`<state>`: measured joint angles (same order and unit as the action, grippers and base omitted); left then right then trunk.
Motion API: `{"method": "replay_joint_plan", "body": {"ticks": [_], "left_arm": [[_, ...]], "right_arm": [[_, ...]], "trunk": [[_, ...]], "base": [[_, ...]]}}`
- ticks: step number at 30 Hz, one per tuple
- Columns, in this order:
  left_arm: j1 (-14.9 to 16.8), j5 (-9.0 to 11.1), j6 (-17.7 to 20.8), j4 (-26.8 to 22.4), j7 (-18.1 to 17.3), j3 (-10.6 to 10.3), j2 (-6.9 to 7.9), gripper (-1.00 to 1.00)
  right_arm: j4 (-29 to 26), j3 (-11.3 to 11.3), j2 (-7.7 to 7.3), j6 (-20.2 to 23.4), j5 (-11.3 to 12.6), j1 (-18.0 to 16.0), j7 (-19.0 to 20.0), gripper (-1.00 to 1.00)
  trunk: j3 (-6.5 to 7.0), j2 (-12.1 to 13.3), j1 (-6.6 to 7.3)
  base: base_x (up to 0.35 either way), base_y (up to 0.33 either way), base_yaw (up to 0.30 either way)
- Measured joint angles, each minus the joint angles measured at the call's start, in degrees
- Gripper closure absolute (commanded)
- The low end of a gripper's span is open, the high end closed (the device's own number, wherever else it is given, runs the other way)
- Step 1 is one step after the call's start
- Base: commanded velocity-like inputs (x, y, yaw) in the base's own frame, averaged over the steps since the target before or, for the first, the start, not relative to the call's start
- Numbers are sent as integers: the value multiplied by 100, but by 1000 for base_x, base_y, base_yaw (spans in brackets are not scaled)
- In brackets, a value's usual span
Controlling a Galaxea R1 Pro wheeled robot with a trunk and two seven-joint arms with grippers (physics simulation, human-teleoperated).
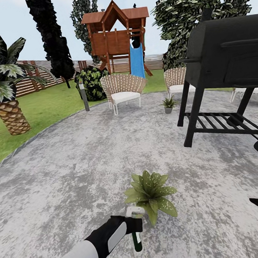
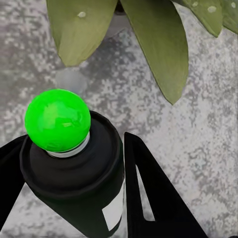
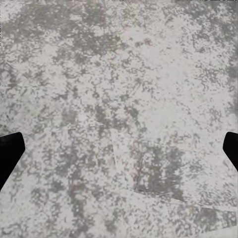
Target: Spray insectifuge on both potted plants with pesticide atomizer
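Pickup looks done: your left gripper (image 2: 74, 198) clamps the dark green-black pesticide atomizer (image 2: 74, 168) beside the near speckled-leaf potted plant (image 1: 151, 193), right gripper (image 3: 119, 148) spread empty, far grey-potted plant (image 1: 168, 104) apparently unsprayed.

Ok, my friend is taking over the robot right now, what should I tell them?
Left gripper: shut on the pesticide atomizer, held beside the near potted plant on the paved circle.
Right gripper: open, nothing in it, over bare paving.
Far potted plant: by the wicker chair, left of the grill.
Done: atomizer picked up.
Left: I can't tell if the near plant is covered yet; the far one likely still needs spraying.
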<state>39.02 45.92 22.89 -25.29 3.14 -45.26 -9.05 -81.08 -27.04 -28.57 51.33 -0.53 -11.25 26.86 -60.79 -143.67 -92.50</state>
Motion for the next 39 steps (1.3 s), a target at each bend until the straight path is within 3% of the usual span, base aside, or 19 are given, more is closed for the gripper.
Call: {"method": "replay_joint_plan", "body": {"ticks": [9, 19, 24, 37, 39], "left_arm": [[0, 51, 439, 22, 32, 32, 0, 100], [0, 98, 432, 27, 54, 75, -6, 100], [0, 89, 300, 26, -194, 62, 0, 100], [0, 79, 266, 29, -229, 52, -2, 100], [-8, 73, 72, 14, -225, 43, -20, 100]], "right_arm": [[-20, 90, 39, 45, 7, 0, 27, -100], [-31, 93, 0, 45, 6, 0, 22, -100], [-31, 93, 0, 44, 2, 0, 21, -100], [-30, 93, 0, 0, 3, 0, 12, -100], [-26, 90, 0, -3, 5, 0, 7, -100]], "trunk": [[0, 0, 0], [0, 0, 0], [0, 0, 0], [0, 0, 0], [0, 0, 0]], "base": [[0, 0, 0], [0, 0, -196], [-108, 14, -275], [-79, 270, -221], [15, 50, -290]]}}
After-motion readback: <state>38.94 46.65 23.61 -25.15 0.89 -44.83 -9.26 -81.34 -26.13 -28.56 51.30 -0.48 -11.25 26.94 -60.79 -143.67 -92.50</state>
